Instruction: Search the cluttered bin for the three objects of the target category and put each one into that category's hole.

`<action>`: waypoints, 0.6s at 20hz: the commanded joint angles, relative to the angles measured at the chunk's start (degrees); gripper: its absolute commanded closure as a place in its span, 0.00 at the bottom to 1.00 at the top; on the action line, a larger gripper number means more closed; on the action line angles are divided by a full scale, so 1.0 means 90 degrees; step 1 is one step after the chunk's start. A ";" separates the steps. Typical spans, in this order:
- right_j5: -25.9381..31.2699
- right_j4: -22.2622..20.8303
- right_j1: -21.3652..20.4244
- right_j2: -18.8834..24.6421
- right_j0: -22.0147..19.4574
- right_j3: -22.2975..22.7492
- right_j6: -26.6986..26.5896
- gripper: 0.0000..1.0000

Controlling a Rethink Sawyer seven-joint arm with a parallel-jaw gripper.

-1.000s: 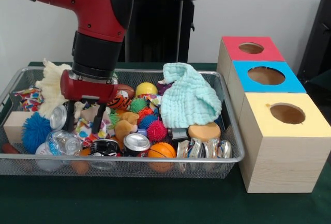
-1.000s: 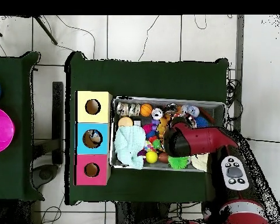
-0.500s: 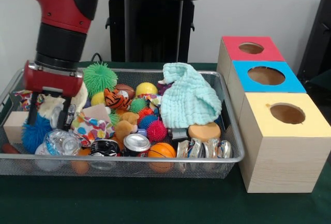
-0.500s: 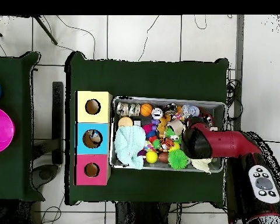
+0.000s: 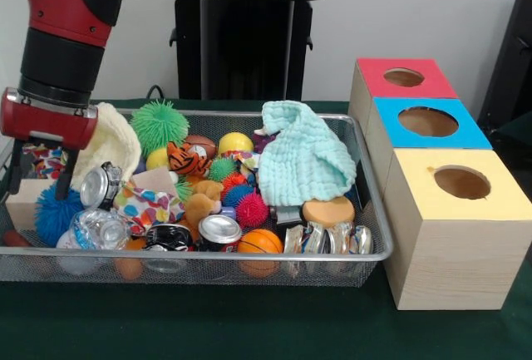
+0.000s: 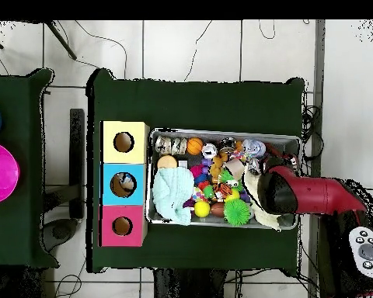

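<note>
Hand point(image 5: 38, 181) open — empty; over bin point(image 5: 376, 210) end beside bottle point(image 5: 98, 229).

Seen from straight above, the bin point(image 6: 292, 140) lies on a dark green desk point(image 6: 197, 101), its long side running across the picture. To its left stand three boxes in a column, touching one another: the yellow-topped box point(image 6: 124, 142) at the top, the blue-topped box point(image 6: 123, 185) in the middle and the red-topped box point(image 6: 123, 226) at the bottom, each with a round hole; the hole point(image 6: 122, 226) in the red top is dark. Inside the bin a pale green cloth point(image 6: 172, 194) fills the left end, with an orange ball point(image 6: 194, 145), a yellow ball point(image 6: 202, 208) and a green spiky ball point(image 6: 236, 213) among the clutter. The red arm point(image 6: 314, 195) reaches in from the right over the bin's right end
</note>
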 commanded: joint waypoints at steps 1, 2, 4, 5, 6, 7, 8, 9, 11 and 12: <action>0.0694 -0.0362 0.0253 0.0859 0.0076 0.0087 -0.0725 0.00; 0.0701 -0.0339 0.0249 0.0836 0.0129 0.0108 -0.0647 0.00; 0.0651 -0.0296 0.0276 0.0749 0.0279 0.0112 -0.0427 0.00; 0.0617 -0.0282 0.0321 0.0724 0.0337 0.0081 -0.0345 0.00; 0.0570 -0.0282 0.0374 0.0693 0.0388 0.0035 -0.0278 0.00; 0.0567 -0.0265 0.0418 0.0701 0.0403 0.0003 -0.0258 0.00; 0.0555 -0.0262 0.0443 0.0698 0.0415 -0.0015 -0.0245 0.00; 0.0565 -0.0257 0.0469 0.0699 0.0421 -0.0047 -0.0252 0.00; 0.0583 -0.0254 0.0473 0.0690 0.0437 -0.0077 -0.0269 0.00; 0.0590 -0.0250 0.0479 0.0708 0.0429 -0.0097 -0.0289 0.00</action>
